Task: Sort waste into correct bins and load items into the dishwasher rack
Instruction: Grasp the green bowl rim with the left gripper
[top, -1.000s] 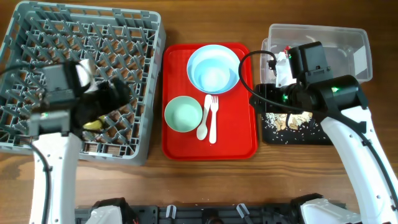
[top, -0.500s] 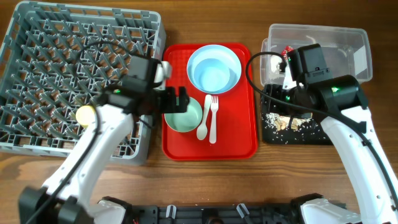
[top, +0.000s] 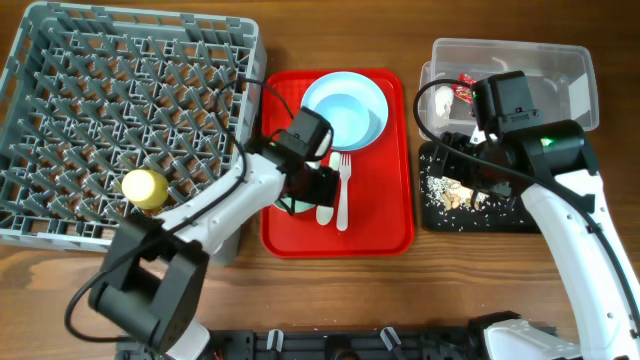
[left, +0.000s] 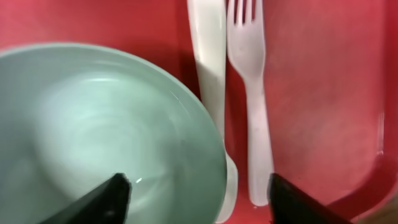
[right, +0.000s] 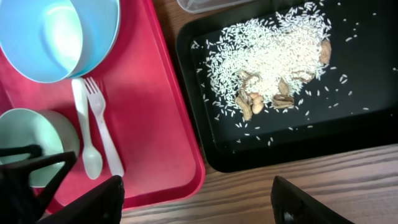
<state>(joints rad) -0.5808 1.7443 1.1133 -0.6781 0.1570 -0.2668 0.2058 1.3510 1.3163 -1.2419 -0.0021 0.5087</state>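
My left gripper (left: 196, 199) is open and low over the red tray, its fingers straddling the right rim of the light green bowl (left: 93, 130), beside the white spoon (left: 211, 68) and fork (left: 252, 87). In the overhead view the left gripper (top: 312, 186) hides most of that bowl. The light blue bowl (top: 345, 108) sits at the tray's back. The yellow cup (top: 143, 187) lies in the grey dishwasher rack (top: 60, 60). My right gripper (right: 199, 199) is open and empty above the black tray (right: 373, 112) with its rice crumbs (right: 273, 53). The red wrapper (top: 466, 88) lies in the clear tub (top: 550, 70). I cannot see the plate.
The flat red tray (top: 380, 225) lies between the rack and the bins. Bare wooden table (right: 298, 199) runs along the front edge. A few brown shell-like bits (right: 267, 99) lie among the rice. My right arm (top: 545, 165) hangs over the black tray and tub.
My left arm has swung right from the rack to the red tray, leaving the yellow cup in the rack, and now sits over the green bowl. The right arm has barely shifted.
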